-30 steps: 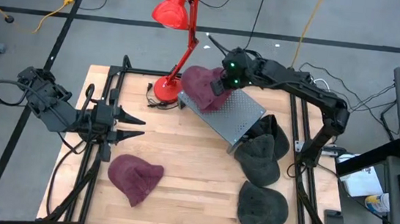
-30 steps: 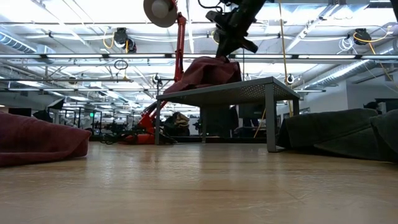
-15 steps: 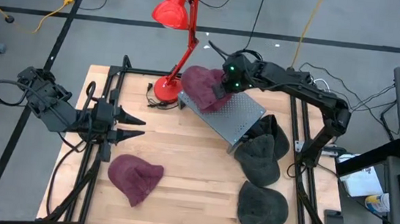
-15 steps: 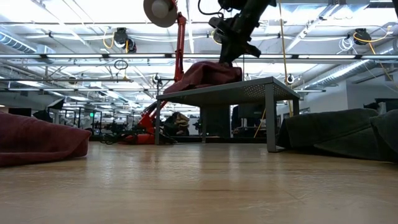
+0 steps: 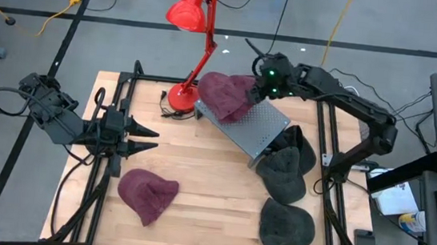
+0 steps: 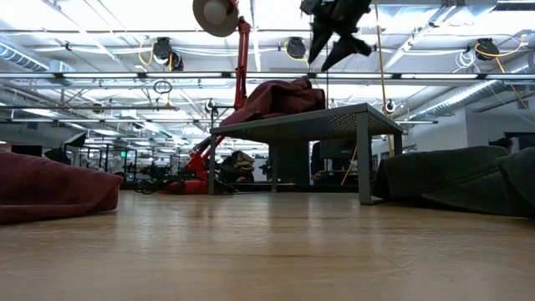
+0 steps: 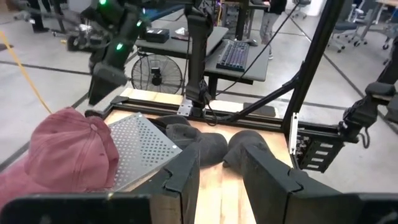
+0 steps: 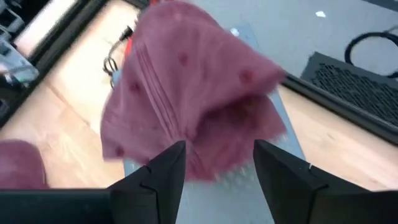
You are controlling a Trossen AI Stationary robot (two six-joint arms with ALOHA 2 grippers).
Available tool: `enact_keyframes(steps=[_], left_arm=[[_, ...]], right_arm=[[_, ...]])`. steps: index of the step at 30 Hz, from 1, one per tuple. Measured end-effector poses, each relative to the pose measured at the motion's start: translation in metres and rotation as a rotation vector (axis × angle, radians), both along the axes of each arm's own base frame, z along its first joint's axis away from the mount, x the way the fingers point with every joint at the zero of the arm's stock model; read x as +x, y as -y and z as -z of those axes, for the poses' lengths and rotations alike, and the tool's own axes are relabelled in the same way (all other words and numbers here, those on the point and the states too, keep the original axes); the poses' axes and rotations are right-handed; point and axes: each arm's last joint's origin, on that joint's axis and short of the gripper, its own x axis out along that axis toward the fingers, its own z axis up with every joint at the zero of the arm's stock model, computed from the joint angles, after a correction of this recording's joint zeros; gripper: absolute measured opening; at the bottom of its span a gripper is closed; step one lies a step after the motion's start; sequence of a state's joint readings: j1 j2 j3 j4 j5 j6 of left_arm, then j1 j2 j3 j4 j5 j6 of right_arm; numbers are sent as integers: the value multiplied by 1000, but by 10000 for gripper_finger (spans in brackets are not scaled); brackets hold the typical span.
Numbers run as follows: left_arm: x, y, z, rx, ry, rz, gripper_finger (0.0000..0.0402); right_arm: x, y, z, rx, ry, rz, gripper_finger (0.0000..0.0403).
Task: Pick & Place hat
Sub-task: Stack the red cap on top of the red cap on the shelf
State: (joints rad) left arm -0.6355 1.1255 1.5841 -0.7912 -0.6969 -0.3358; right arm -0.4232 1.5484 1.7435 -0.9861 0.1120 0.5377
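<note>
The right tool [image 5: 255, 88] hangs above the far end of the perforated metal stand [image 5: 260, 126], fingers spread and pinching nothing; the right wrist view looks between the two parted fingers [image 8: 163, 168] straight down at cloth. That cloth is the maroon hat [image 5: 223, 95], draped over the stand's far-left corner, one edge spilling off toward the red lamp [image 5: 192, 15] base. In the low view the tool [image 6: 336, 43] is clear of the hat [image 6: 280, 96], with daylight between them, so that one looks placed.

What matters now, I'd say, is where the next hat lies. On the counter [image 5: 210, 214] the second maroon hat [image 5: 147, 194] sits down at about 7 o'clock from the stand. From the left tool [image 5: 143, 138], parked at the counter's left edge with fingers parted and empty, that hat lies close by at roughly 5 o'clock. From the right tool it is far across the counter, at about 7 o'clock. The left arm is clearly the nearer.

The three dark hats [image 5: 286, 173] run in a line off the stand's near-right end, at about 5 o'clock from the right tool and on its own side. The hat at the near end [image 5: 286, 225] lies farthest out. If those count, the right arm has the shorter reach.
</note>
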Motion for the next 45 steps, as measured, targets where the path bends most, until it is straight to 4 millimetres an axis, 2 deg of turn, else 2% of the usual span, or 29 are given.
enact_keyframes(steps=[8,17,25,36,45], left_arm=[[0,0,0,-119,11,-29,120],[0,1,0,-158,4,0,120],[4,2,2,-311,-19,4,120],[38,-1,35,-585,-324,-118,120],[46,4,43,-764,-626,-314,120]], right_arm=[[-32,-23,-19,12,-25,-37,177],[-61,-62,-46,-17,69,-137,177],[-80,-92,-61,-21,143,-238,174],[-89,-100,-62,-37,119,-300,171],[-90,-101,-60,-81,68,-362,171]])
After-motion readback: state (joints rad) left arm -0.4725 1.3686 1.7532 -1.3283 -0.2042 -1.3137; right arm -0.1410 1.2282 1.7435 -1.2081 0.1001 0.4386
